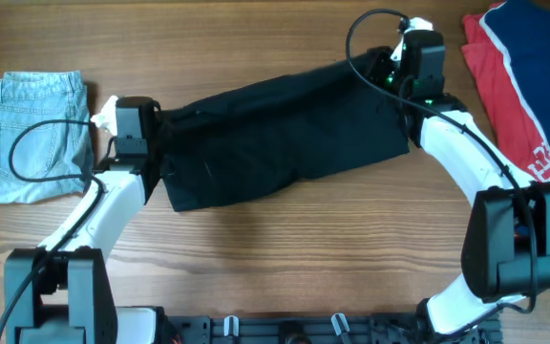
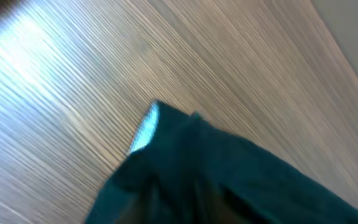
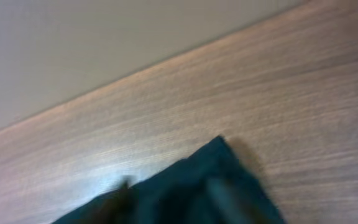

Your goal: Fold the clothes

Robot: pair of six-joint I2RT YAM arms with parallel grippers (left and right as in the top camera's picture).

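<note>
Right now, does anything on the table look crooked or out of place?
Nothing damaged or spilled. The black cloth lies slanted across the table, right end farther back. The red garment sits unfolded at the right edge, partly out of frame.

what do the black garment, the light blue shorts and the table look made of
Black garment: soft matte cloth; it creases and drapes. Light blue shorts: faded denim, judging by stitched pocket and seams. Table: wood grain with slight sheen; solid wood or laminate, cannot tell.
</note>
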